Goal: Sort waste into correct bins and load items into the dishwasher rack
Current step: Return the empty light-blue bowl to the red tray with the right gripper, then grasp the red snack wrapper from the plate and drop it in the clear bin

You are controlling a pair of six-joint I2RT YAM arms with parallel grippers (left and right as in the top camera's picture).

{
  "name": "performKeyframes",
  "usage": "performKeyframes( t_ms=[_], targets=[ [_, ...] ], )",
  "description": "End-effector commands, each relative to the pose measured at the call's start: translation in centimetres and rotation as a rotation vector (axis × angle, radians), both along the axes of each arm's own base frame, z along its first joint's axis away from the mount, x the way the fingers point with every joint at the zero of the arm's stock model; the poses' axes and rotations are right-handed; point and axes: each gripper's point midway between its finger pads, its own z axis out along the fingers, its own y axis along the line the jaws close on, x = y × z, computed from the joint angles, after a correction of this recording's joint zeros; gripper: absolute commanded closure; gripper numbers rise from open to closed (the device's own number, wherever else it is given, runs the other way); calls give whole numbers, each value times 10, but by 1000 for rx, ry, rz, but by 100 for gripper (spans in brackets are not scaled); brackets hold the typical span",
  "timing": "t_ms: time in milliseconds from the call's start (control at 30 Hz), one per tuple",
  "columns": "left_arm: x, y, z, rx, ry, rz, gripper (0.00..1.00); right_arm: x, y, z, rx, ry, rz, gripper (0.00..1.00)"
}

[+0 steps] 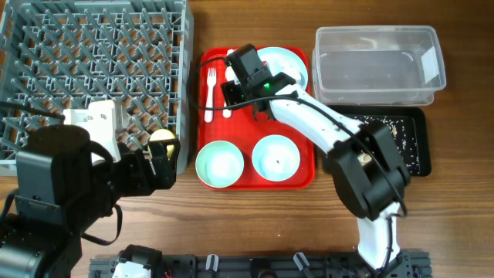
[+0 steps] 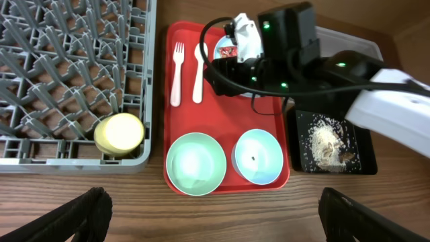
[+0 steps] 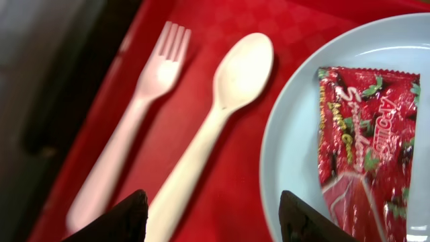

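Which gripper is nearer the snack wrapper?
Right. The right gripper hovers just beside the wrapper over the red tray; the left gripper is by the rack's front edge, near the yellow cup.

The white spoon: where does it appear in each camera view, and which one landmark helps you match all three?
Overhead: white spoon on the red tray, upper left, just right of the white fork.
Left wrist: upper middle, again right of the fork.
Right wrist: centre, lying diagonally between fork and pale blue plate.
Shared landmark: the fork alongside it.

Three downward views sharing red tray (image 1: 231, 133)
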Motion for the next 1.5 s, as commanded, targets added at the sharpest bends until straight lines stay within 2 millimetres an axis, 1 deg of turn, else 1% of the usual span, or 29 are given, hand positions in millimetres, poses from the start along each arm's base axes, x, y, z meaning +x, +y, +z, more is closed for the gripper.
performKeyframes(
  t_ms=[0, 33, 67, 100, 167, 333, 400, 467, 533, 600, 633, 700, 733, 767, 833, 900, 933, 1033, 1133, 1233, 1300, 1367, 1433, 1467],
  targets=[
    [-1, -2, 3, -15, -5, -6, 0, 7, -7, -32, -72, -4, 15, 37],
    [-1, -2, 3, -15, -5, -6, 0, 7, -7, -38, -80, -1, 23, 38],
    [-1, -2, 3, -15, -5, -5, 0, 7, -7, -45, -93, 0, 37, 41],
    [-1, -2, 3, -15, -5, -6, 0, 8, -8, -47, -98, 1, 34, 43],
    [-1, -2, 3, -15, -5, -6, 0, 7, -9, -51, -102, 7, 29, 53],
    [-1, -2, 3, -15, -5, -6, 0, 1, -14, -56, -118, 41, 25, 58],
    [-1, -2, 3, -15, -5, -5, 0, -7, -14, -60, -119, 77, 35, 58],
    [-1, -2, 3, -15, -5, -6, 0, -23, -5, -63, -79, 142, 101, 57],
    [-1, -2, 3, -15, -5, -5, 0, -35, 3, -61, -46, 188, 151, 57],
    [-1, -2, 3, -15, -5, -6, 0, -41, 6, -52, -19, 205, 164, 57],
    [-1, -2, 3, -15, -5, -5, 0, -41, 8, -41, 2, 198, 170, 55],
    [-1, -2, 3, -15, -5, -5, 0, -36, 8, -23, 24, 167, 145, 47],
    [-1, -2, 3, -15, -5, -6, 0, -31, 7, -12, 31, 139, 134, 41],
    [-1, -2, 3, -15, -5, -6, 0, -24, 4, 1, 36, 101, 119, 38],
    [-1, -2, 3, -15, -5, -5, 0, -13, -4, 14, 25, 46, 94, 39],
    [-1, -2, 3, -15, -5, -6, 0, -3, -14, 15, -1, 17, 58, 48],
    [-1, -2, 3, -15, -5, -5, 0, 1, -20, 11, -24, 12, 52, 50],
    [-1, -2, 3, -15, -5, -6, 0, 6, -32, 0, -87, 0, 74, 50],
    [-1, -2, 3, -15, -5, -5, 0, 20, -52, -12, -155, -24, 12, 49],
    [-1, -2, 3, -15, -5, -5, 0, 27, -60, -29, -164, -11, -8, 49],
    [-1, -2, 3, -15, -5, -6, 0, 26, -62, -39, -171, 7, -13, 49],
    [-1, -2, 3, -15, -5, -5, 0, 21, -60, -51, -164, 42, 2, 50],
    [-1, -2, 3, -15, -5, -6, 0, 14, -57, -61, -152, 80, 19, 59],
    [-1, -2, 3, -15, -5, -5, 0, 12, -57, -64, -152, 89, 23, 69]
  ],
)
